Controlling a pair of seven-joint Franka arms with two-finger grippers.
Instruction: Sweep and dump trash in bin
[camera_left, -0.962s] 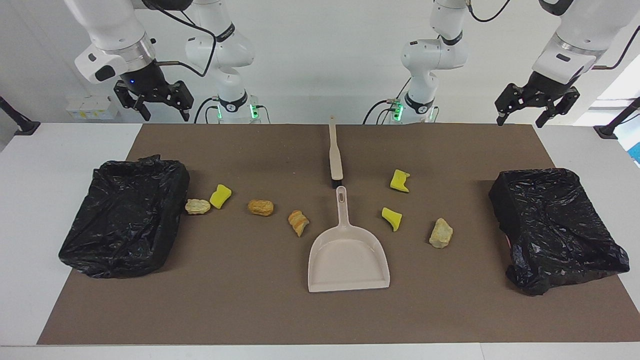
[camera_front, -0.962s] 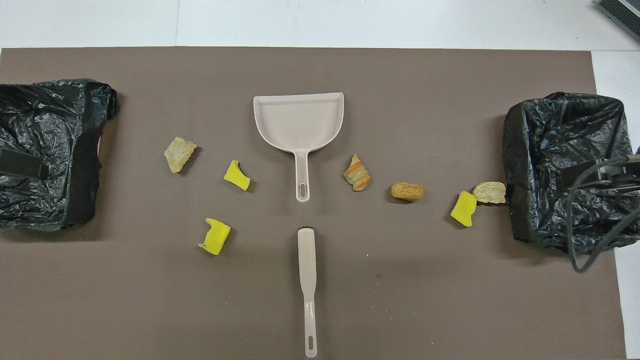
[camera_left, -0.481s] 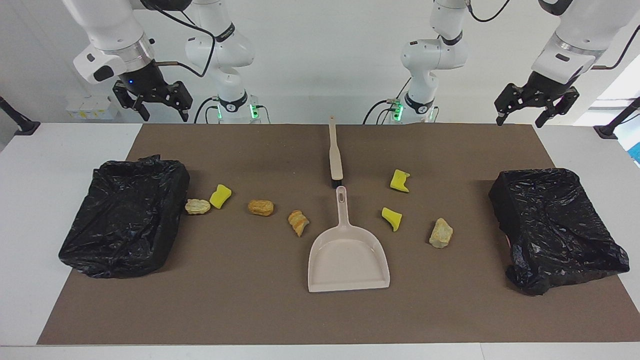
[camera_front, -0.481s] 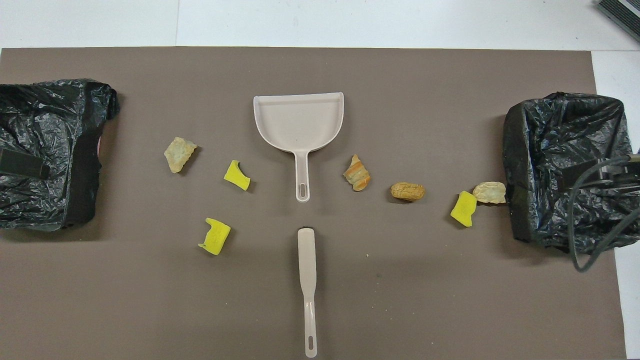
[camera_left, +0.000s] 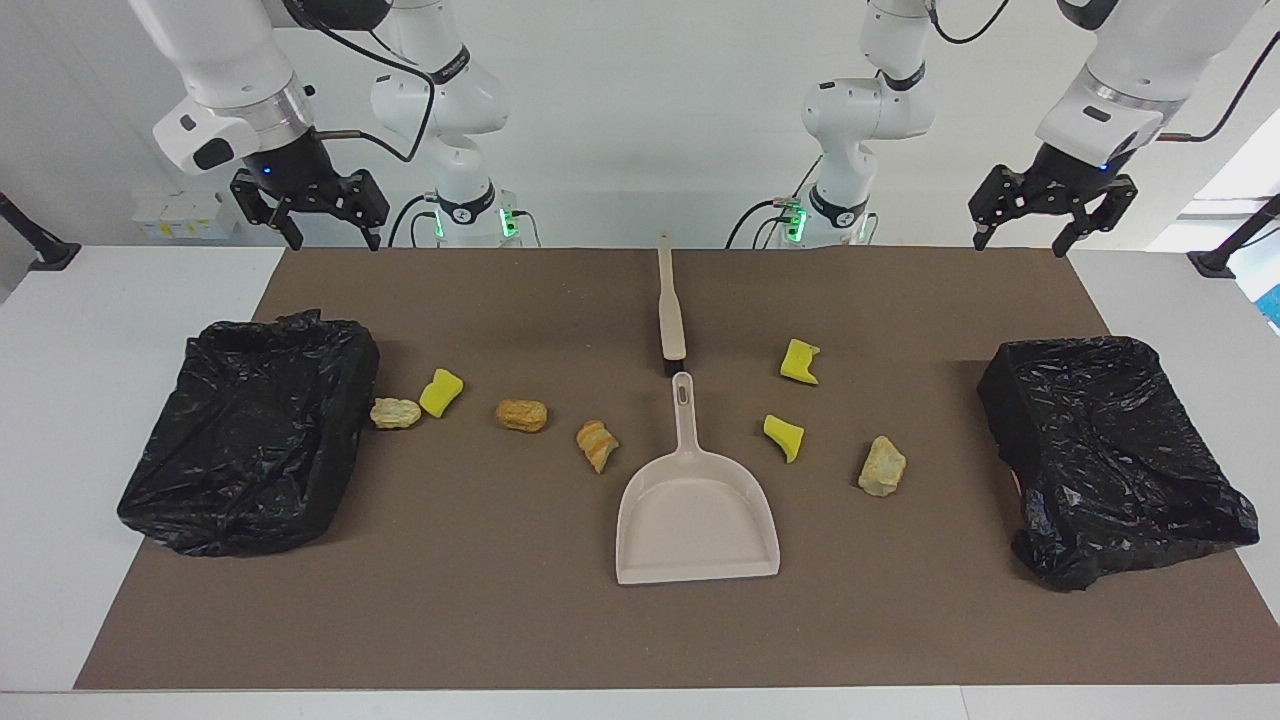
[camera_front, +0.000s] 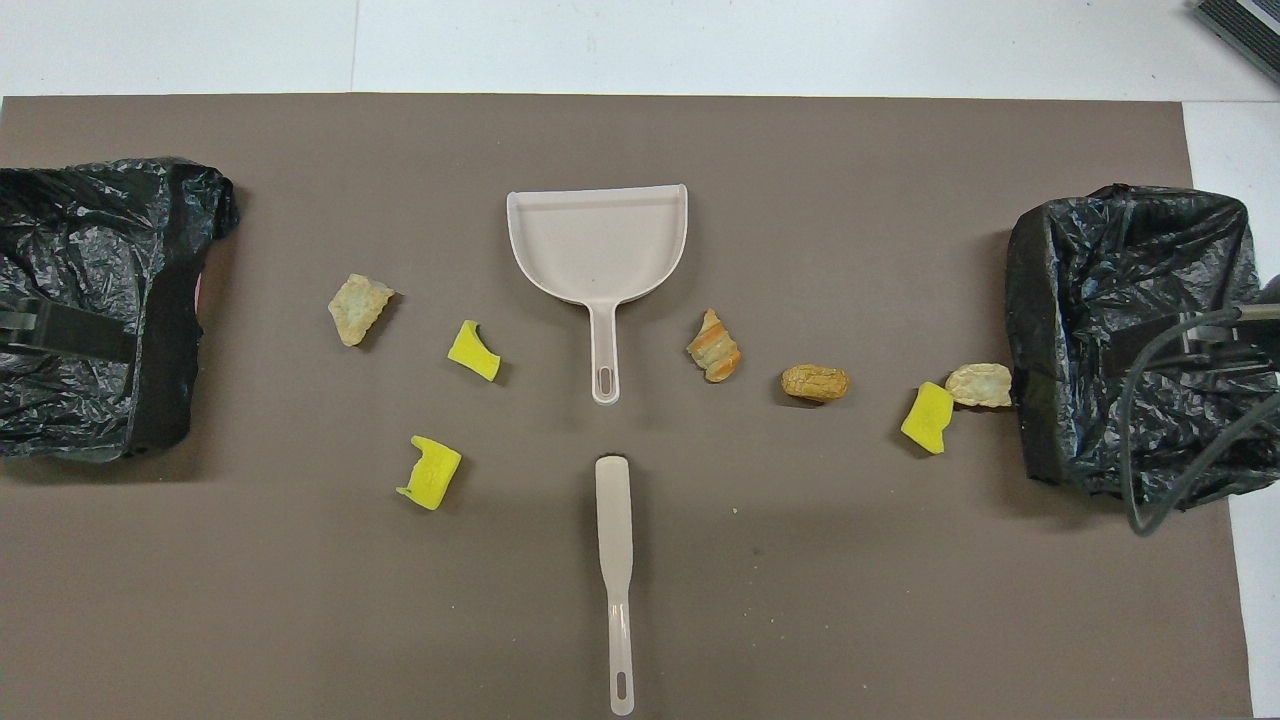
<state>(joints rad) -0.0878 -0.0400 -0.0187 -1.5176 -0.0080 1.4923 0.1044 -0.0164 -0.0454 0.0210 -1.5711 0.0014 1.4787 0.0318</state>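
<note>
Both arms have shifted slightly toward the table's middle since a second ago, while everything on the mat lies as it did. At the upper left of the facing view the right gripper (camera_left: 321, 222) hangs in the air with its fingers spread and nothing in them; at the upper right the left gripper (camera_left: 1046, 216) hangs likewise, fingers released and empty.

On the brown mat (camera_left: 500, 620) the beige dustpan (camera_left: 697, 510) lies at the centre, handle pointing toward the robots, and the beige brush (camera_left: 669, 310) lies just nearer to the robots, in line with that handle but apart from it.

The trash is spread in a loose row across the middle of the frame:
- pale lump (camera_left: 395, 413) against the black-lined bin (camera_left: 245, 430) at the right arm's end, with a yellow sponge scrap (camera_left: 440, 392) touching it
- brown bread-like lump (camera_left: 522, 415) and striped orange lump (camera_left: 597, 445), between that scrap and the dustpan
- two yellow sponge scraps (camera_left: 799, 361) (camera_left: 784, 437) and a tan lump (camera_left: 881, 466), between the dustpan and the second black-lined bin (camera_left: 1110, 455) at the left arm's end
</note>
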